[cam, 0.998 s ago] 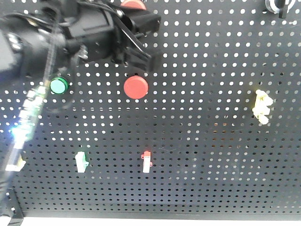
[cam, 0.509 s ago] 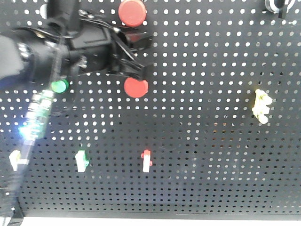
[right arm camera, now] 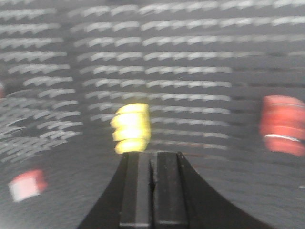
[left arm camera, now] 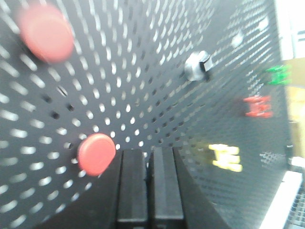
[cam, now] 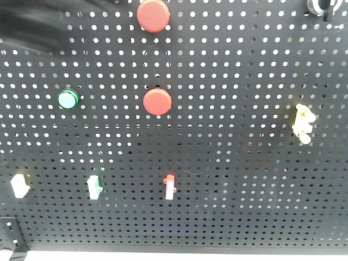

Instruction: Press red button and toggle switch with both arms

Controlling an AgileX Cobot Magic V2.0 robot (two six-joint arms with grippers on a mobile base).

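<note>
Fingers of the left gripper [left arm camera: 148, 157] sit pressed shut, with the red button [left arm camera: 96, 153] just to their left and untouched. Half a second earlier this arm hung over that button in the front view. Now only a dark blur of the left arm [cam: 32, 24] shows top-left, so the press looks done. The right gripper [right arm camera: 152, 160], also closed, faces the yellow toggle switch [right arm camera: 130, 128], not touching it.

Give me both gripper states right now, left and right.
Left gripper: closed, holding nothing.
Right gripper: closed, holding nothing.
</note>
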